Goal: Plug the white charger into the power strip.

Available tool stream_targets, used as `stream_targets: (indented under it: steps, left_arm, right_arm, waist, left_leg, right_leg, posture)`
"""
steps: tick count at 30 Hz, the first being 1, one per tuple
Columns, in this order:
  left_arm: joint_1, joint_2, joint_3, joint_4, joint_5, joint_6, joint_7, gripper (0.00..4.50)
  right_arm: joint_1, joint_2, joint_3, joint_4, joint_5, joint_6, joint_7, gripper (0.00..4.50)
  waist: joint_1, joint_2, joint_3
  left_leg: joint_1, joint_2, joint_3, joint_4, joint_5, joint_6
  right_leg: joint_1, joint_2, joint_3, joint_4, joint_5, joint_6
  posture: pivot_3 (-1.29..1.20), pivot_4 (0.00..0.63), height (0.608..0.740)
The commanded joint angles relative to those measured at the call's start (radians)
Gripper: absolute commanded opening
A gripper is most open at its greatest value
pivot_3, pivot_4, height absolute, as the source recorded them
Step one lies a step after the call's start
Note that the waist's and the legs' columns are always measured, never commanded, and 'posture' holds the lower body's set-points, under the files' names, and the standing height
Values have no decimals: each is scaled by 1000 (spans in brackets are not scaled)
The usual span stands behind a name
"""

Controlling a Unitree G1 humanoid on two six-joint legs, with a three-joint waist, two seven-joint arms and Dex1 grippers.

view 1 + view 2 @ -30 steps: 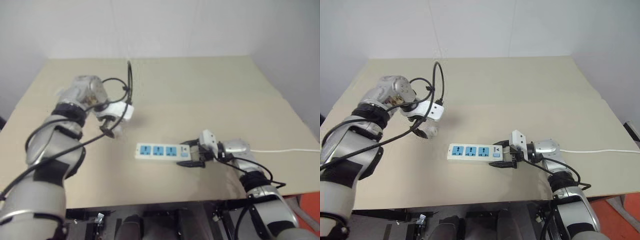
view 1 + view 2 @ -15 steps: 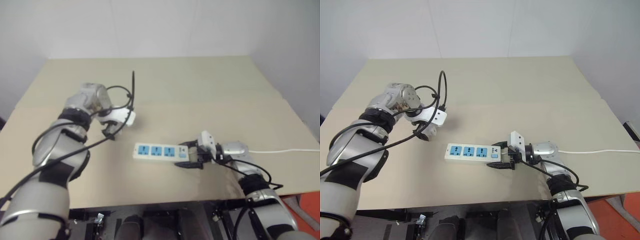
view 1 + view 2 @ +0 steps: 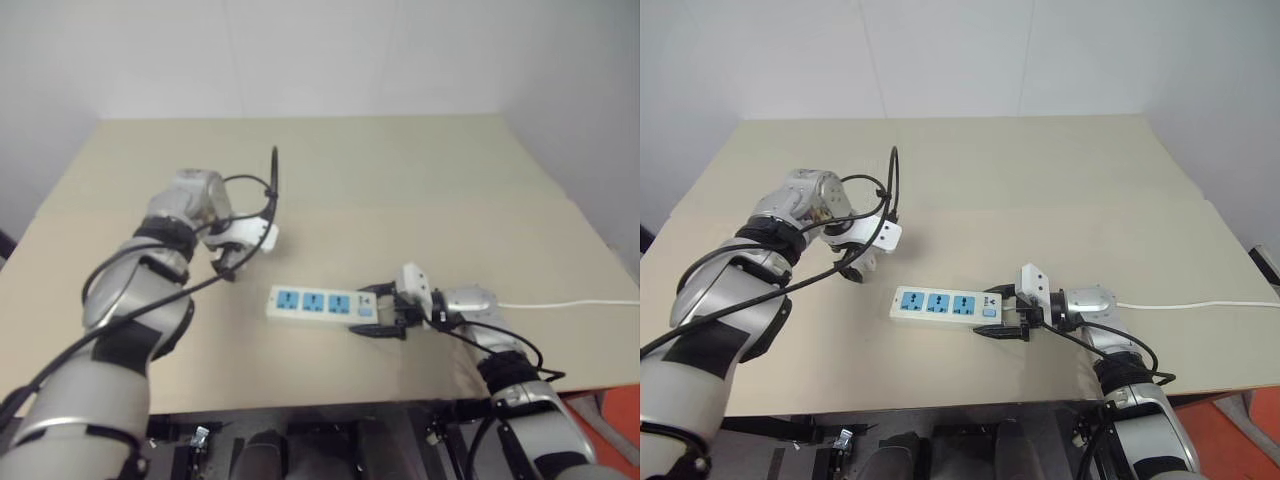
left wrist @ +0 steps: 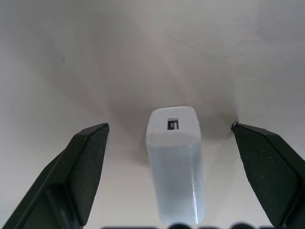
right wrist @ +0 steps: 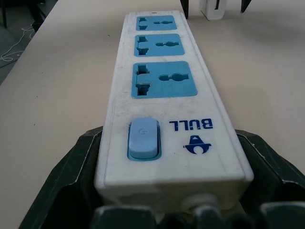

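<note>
The right end effector [image 3: 1008, 312] clasps the switch end of the strip [image 3: 945, 305], which lies flat on the surface [image 3: 1040, 190]. Near the strip's far end, the left end effector [image 4: 169, 138] hangs spread wide around the charger [image 4: 175, 167], fingers [image 4: 88, 162] clear of it on both sides.

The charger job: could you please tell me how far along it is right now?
Done: the right hand grips the power strip at its switch end, steadying it on the table. In hand: the left hand is open around the charger, which stands on the table, fingers apart from it. Left: close on the charger, carry it over, and push it into a blue socket; all three sockets are free.
</note>
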Motion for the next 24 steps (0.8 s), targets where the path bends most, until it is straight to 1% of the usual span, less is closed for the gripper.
stream_targets:
  steps: [1, 11, 15, 22, 24]
  left_arm:
    - [-12, -27, 2, 23, 6, 22, 43, 4500]
    - [-21, -47, 6, 41, 19, 26, 35, 4500]
    - [-35, -56, 14, 49, 14, 35, 29, 3641]
    - [-44, -63, 20, 54, 10, 36, 27, 1516]
    - [-43, -64, 22, 52, 8, 35, 24, 1008]
  right_arm:
    - [20, 10, 15, -23, 2, 12, 4, 3446]
    - [36, 10, 14, -40, 3, 16, -8, 3446]
    - [38, 9, 13, -48, 4, 23, -10, 3446]
    - [36, 8, 13, -47, 5, 27, -8, 3446]
    - [35, 8, 13, -46, 5, 28, -8, 3446]
  waist:
    - [1, 1, -1]
    - [2, 2, -2]
    - [4, 2, -2]
    - [7, 3, -3]
    - [7, 3, -3]
  left_leg:
    - [0, 0, 0, 0, 0, 0]
    - [0, 0, 0, 0, 0, 0]
    - [0, -1, 0, 1, 0, 0]
    - [1, -1, -1, 3, 0, 0]
    - [1, -1, -1, 3, 0, 0]
  right_leg:
    - [0, 0, 0, 0, 0, 0]
    - [1, 0, 0, 0, 0, 0]
    - [1, -1, 0, 0, 0, 0]
    - [2, -1, 0, 2, 0, 2]
    - [2, -1, 0, 2, 0, 1]
  posture:
    - [0, 150, 740]
    - [0, 150, 740]
    - [0, 150, 740]
    - [0, 150, 740]
    - [0, 150, 740]
